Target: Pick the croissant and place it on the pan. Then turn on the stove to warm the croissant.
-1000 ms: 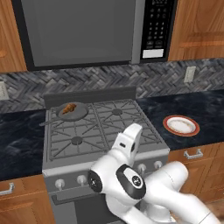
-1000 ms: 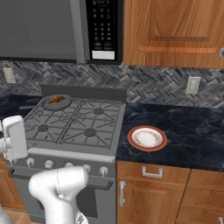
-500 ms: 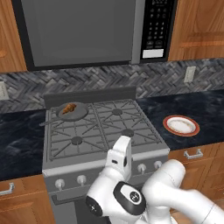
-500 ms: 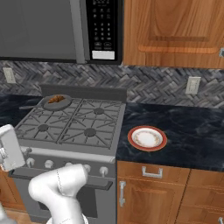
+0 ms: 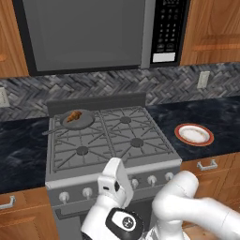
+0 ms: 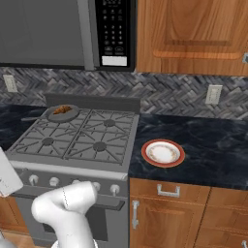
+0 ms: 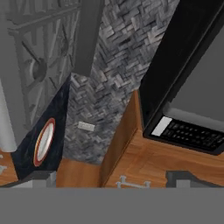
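The orange-brown croissant (image 5: 72, 116) (image 6: 62, 110) lies in the small grey pan (image 5: 88, 121) (image 6: 72, 115) on the back-left burner of the stove (image 5: 125, 140) (image 6: 82, 145). My white hand (image 5: 114, 180) (image 6: 7, 173) hangs low in front of the stove's front edge, just above the row of round knobs (image 5: 152, 179) (image 6: 97, 186), left of the middle. In the rolled hand view my gripper (image 7: 116, 180) is open, its two dark fingertips (image 7: 41, 178) wide apart with nothing between them. It touches neither the pan nor a knob.
A white plate with an orange-red rim (image 5: 194, 134) (image 6: 162, 152) (image 7: 43, 142) sits on the dark counter right of the stove. The grey microwave (image 5: 93, 33) (image 6: 58, 29) (image 7: 188, 87) hangs above the range. Wooden cabinets (image 6: 193, 213) stand below the counter.
The arm has swung down and left, from above the stove's front right part to in front of the knob row. The croissant and pan have not moved. The gripper stays open.
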